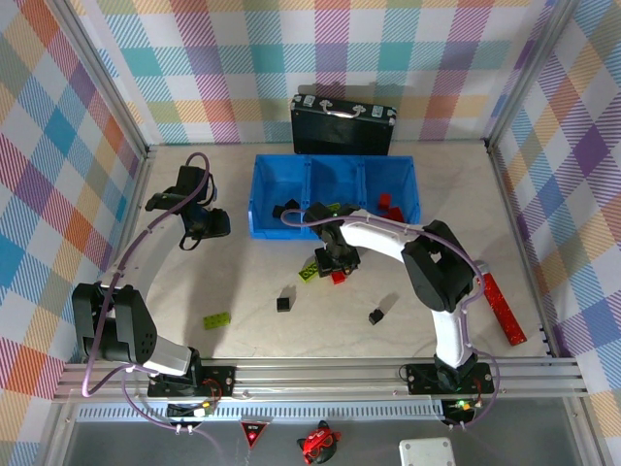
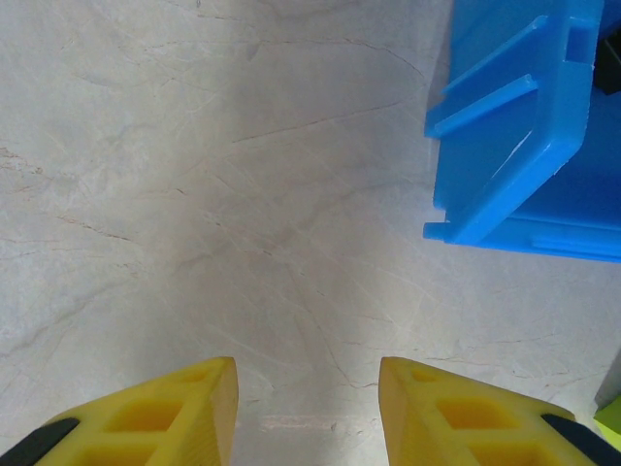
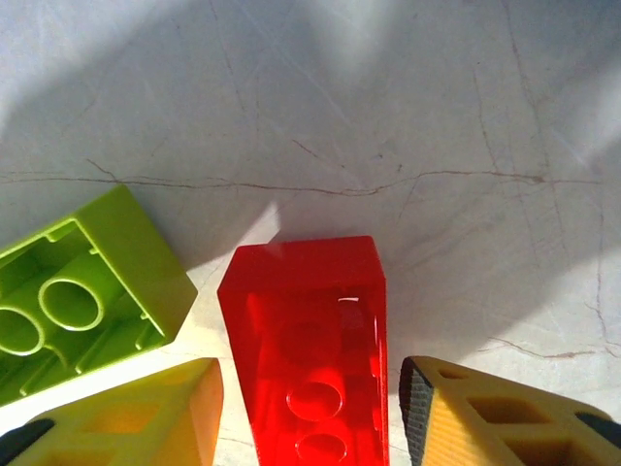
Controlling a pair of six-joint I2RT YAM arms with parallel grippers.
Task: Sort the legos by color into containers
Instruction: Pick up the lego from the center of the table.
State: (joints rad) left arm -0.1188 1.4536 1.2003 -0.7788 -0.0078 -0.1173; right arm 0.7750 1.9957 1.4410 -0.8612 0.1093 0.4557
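R gripper [image 3: 310,381] is down on the table just below the blue bin [image 1: 291,231], mid-frame in the top view. Its yellow fingers sit either side of a red brick [image 3: 306,330], w/ a lime brick [image 3: 87,291] just beside it at lower left. The pinch isn't tight yet. L gripper [image 2: 309,388] hangs partly open & empty by the bin's left corner. Looks like the pick step for red. Next, I'd say: squeeze firm, lift w/o dragging the lime one, then carry to the bin's right-hand compartment, where reds lie.
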